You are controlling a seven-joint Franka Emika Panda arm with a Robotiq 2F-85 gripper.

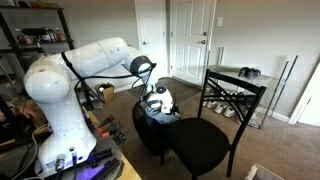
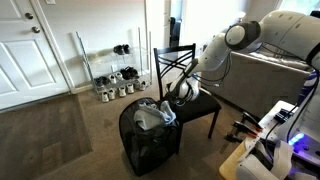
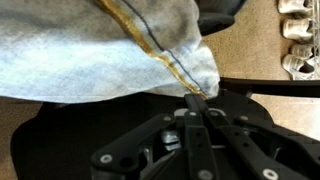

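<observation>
The cloth (image 3: 90, 50) looks soft and matt, the basket (image 2: 150, 150) fabric mesh, the arm (image 1: 60, 85) glossy plastic.

- black chair (image 1: 203, 143) on carpet (image 1: 290, 145), slatted back upright; also in an exterior view (image 2: 172, 58)
- wire shoe rack (image 2: 108, 72) against wall, just beside white door (image 2: 25, 50)
- white shoes (image 2: 118, 90) on lower tier, dark pair (image 2: 122, 48) on top; row of pale shoes (image 3: 297, 40) in wrist view
- rack (image 1: 250, 98) stands behind the chair, dark shoes (image 1: 248, 72) on top
- white panel door (image 1: 188, 40), shut
- cluttered dark shelf (image 1: 35, 35) in corner
- brown carpet (image 2: 60, 140)
</observation>
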